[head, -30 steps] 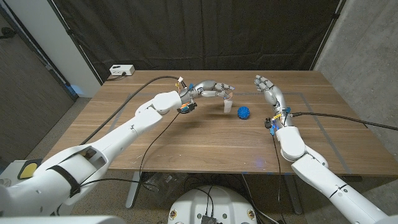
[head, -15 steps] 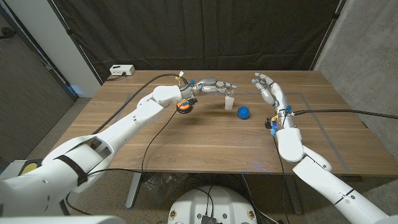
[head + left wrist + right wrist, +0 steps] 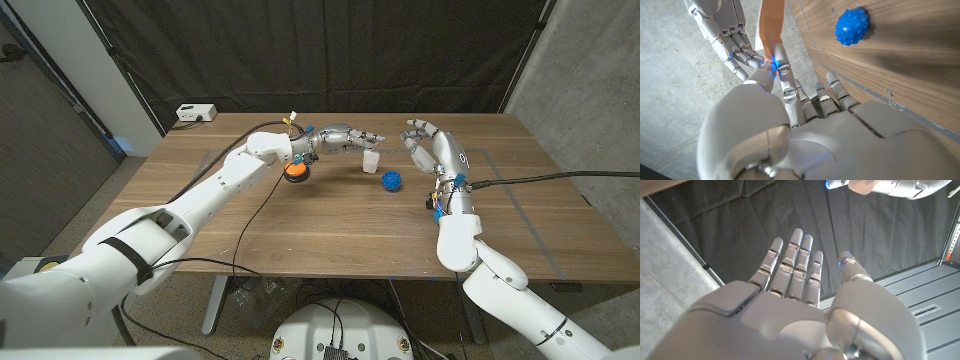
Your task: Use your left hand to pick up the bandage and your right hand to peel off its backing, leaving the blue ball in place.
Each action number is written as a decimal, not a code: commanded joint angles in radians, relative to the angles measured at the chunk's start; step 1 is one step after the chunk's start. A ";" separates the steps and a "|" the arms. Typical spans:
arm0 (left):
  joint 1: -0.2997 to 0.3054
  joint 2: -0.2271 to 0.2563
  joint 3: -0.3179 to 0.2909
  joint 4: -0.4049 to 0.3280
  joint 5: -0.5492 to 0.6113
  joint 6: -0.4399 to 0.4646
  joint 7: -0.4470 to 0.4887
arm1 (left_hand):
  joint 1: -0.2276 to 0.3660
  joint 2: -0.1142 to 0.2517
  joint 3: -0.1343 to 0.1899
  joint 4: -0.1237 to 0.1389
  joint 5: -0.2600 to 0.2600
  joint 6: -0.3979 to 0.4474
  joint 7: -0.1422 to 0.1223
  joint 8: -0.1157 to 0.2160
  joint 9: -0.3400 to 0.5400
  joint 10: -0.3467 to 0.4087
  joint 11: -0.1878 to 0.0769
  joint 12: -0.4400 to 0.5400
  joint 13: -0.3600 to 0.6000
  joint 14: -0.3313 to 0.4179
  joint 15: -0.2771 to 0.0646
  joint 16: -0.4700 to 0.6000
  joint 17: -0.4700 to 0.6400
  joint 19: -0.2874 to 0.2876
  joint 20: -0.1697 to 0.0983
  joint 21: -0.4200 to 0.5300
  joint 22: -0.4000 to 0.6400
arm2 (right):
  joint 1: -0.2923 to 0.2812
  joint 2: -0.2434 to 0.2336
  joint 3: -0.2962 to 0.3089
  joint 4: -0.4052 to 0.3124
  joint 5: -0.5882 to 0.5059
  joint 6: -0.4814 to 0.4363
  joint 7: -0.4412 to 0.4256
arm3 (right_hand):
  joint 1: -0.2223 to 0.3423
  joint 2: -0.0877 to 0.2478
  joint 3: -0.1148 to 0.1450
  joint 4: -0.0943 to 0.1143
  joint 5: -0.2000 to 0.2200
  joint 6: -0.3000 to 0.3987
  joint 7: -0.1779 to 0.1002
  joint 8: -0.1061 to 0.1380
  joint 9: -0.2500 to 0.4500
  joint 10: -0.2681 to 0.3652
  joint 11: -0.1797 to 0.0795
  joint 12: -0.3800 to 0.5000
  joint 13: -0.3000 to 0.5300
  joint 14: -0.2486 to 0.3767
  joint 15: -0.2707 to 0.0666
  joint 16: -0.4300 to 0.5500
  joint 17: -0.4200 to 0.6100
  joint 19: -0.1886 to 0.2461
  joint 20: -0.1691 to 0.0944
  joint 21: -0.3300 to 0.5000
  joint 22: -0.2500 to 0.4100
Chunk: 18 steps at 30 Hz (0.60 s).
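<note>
At the far left corner of the brown wooden table (image 3: 300, 235) sits a small white box (image 3: 196, 113) with a cable. Further right, the left hand (image 3: 345, 137) reaches out over the far part of the table, raised above it, and pinches the small, pale strip-shaped bandage (image 3: 370, 160) between its fingertips, so that the strip hangs down from them clear of the wood. In the left wrist view the bandage (image 3: 771, 25) shows as a tan strip gripped between the thumb and a finger of the left hand (image 3: 785, 107), with the other fingers (image 3: 835, 92) lying loosely alongside (a faint blue light glows at the pinch point). Just right of the hanging strip and slightly nearer, the spiky blue rubber ball (image 3: 392, 181) rests on the table, touched by neither hand; it also appears in the left wrist view (image 3: 852, 26). Right again, the right hand (image 3: 430, 147) is held up near the bandage, partly open and holding nothing. The right wrist view shows the right hand (image 3: 795, 287) with straight, slightly parted fingers (image 3: 790, 262) against the black curtain (image 3: 725, 235).
</note>
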 commanded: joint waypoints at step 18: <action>-0.115 -0.132 -0.010 0.249 -0.092 0.039 -0.220 | -0.001 0.007 0.014 0.007 0.010 -0.021 0.006 0.020 0.027 -0.019 0.010 -0.012 0.006 -0.027 -0.057 -0.009 0.008 -0.024 0.008 0.006 0.004 | -0.010 -0.118 -0.107 -0.255 -0.330 -0.440 0.325 | 0.289 -0.031 -0.013 0.011 -0.004 0.044 -0.049 -0.016 0.006 0.046 -0.076 0.035 0.047 0.032 -0.161 0.187 0.176 0.012 -0.035 0.073 0.017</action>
